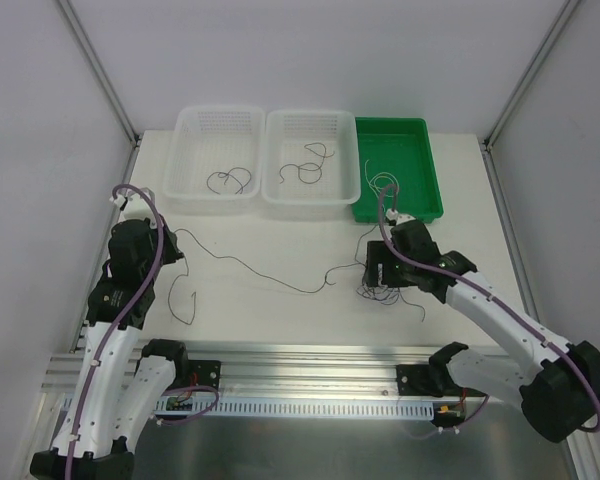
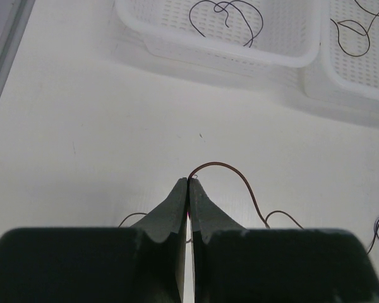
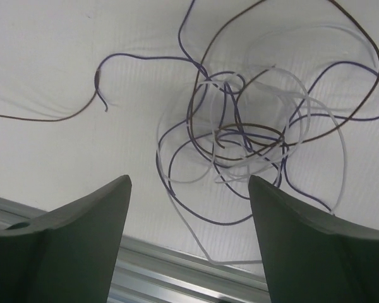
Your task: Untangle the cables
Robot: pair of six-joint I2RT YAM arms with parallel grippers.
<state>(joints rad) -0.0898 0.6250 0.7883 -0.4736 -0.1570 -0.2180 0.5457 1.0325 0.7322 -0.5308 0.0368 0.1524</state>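
A tangled clump of cables [image 3: 252, 136], white, violet-dark and brown strands, lies on the white table just ahead of my right gripper [image 3: 189, 180], which is open and empty above it. In the top view the clump [image 1: 380, 293] sits under the right gripper [image 1: 378, 275]. A long brown cable [image 1: 260, 272] runs from the clump leftwards to my left gripper [image 1: 177, 255]. In the left wrist view the left gripper [image 2: 188, 180] is shut on this brown cable [image 2: 230, 169], pinched at the fingertips. A loose dark strand [image 1: 187, 300] lies below the left gripper.
A white basket [image 1: 220, 110] holds a dark cable [image 1: 230, 181]. A second white basket [image 1: 310, 115] holds another [image 1: 310, 165]. A green tray [image 1: 420, 150] holds a pale cable [image 1: 385, 184]. An aluminium rail [image 1: 310, 360] runs along the table's near edge.
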